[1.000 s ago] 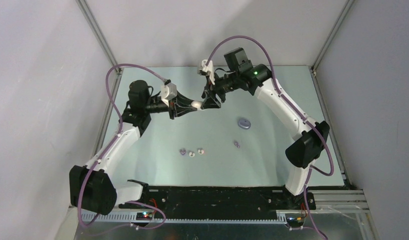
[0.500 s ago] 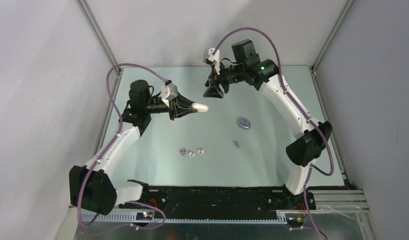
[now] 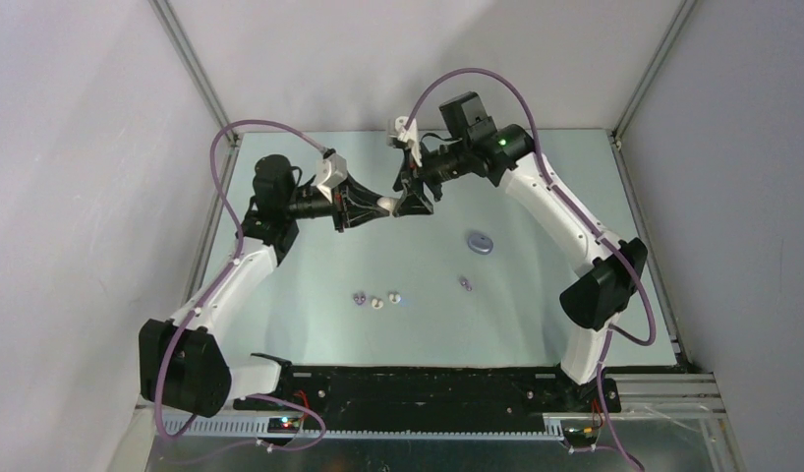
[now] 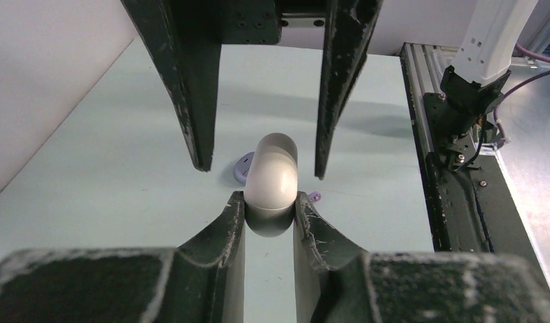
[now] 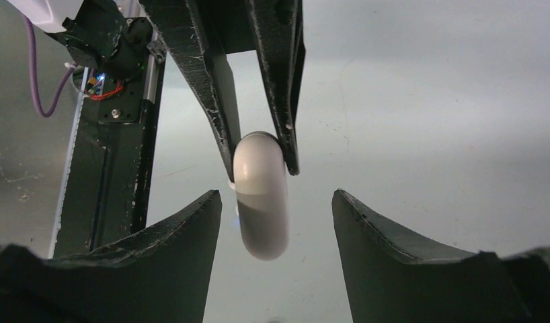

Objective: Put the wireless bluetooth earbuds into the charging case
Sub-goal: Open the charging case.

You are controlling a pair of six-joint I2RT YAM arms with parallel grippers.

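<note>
The likeliest failure was the white charging case slipping. Smooth and rounded, it was pinched at one end only by the left gripper, so if the right gripper closed off-centre or tugged at the lid, the case could twist in that narrow grip or squirt out onto the table. The right jaws stood spread, one on each side of the case's free end and apparently clear of it, while the left jaws were clamped on the other end. In the overhead view both arms reached toward the upper middle of the frame, held above the table, wrists turned so the grippers faced each other with the case bridging them. The earbuds lay loose lower in the frame, three clustered left of centre and one apart to the right, none in a case. The purple case sat right of centre.
</note>
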